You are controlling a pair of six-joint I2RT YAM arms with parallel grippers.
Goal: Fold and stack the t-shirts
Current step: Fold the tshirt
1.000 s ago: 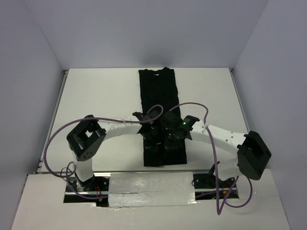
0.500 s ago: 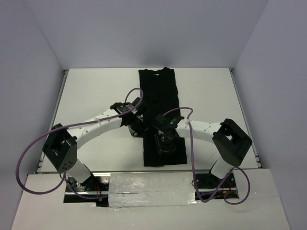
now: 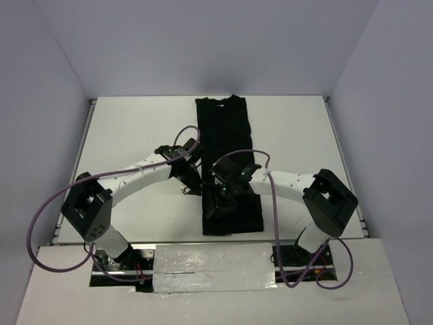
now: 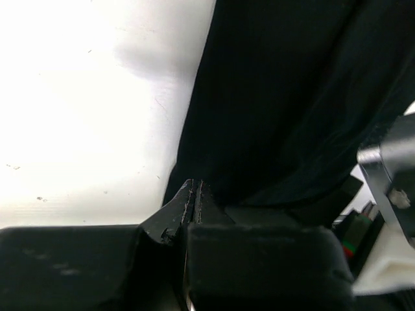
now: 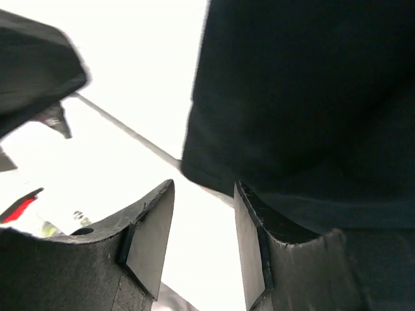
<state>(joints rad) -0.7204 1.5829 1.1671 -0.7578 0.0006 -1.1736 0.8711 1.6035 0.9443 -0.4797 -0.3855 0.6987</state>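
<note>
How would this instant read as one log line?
t-shirt: long flat strip | left end effector: shut at its left edge | right end effector: open over same edge

Plain black t-shirt (image 3: 224,128), white table (image 3: 135,135)
</note>
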